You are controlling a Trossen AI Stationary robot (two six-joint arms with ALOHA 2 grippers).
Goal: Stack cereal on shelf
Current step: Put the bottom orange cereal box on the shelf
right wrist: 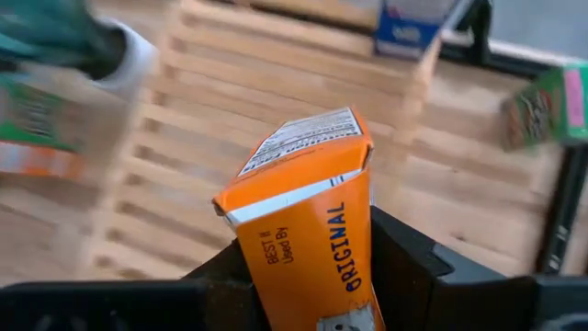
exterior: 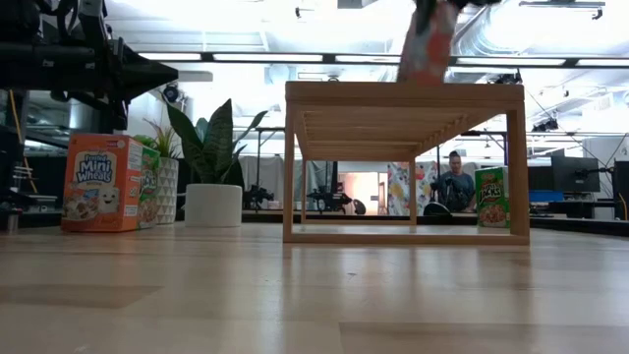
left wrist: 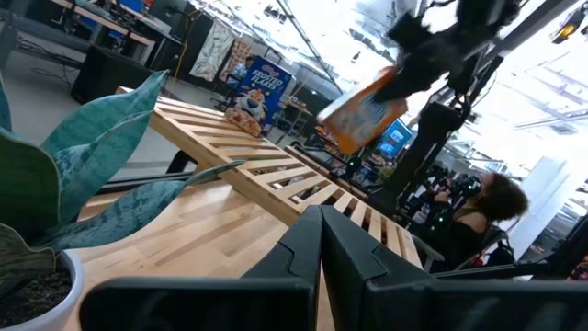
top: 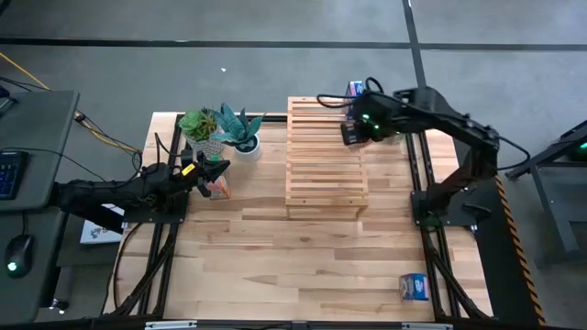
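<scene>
Your right gripper point(right wrist: 308, 267), clamping the small orange cardboard cereal box point(right wrist: 308, 221), hovers at the pale slatted wooden shelf's point(top: 326, 156) two o'clock corner; lower it upright, squarely. The left gripper point(top: 215, 174) waits, closed empty, at nine o'clock.

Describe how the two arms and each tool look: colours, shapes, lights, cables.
Both arms are black and jointed. The right arm shows small green lights near its tool. The left tool has a yellow mark; its fingers are dark, flat and angular.

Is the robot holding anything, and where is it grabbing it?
The right hand holds an orange cereal box by its lower sides, above the shelf. The left hand is shut and holds nothing.
</scene>
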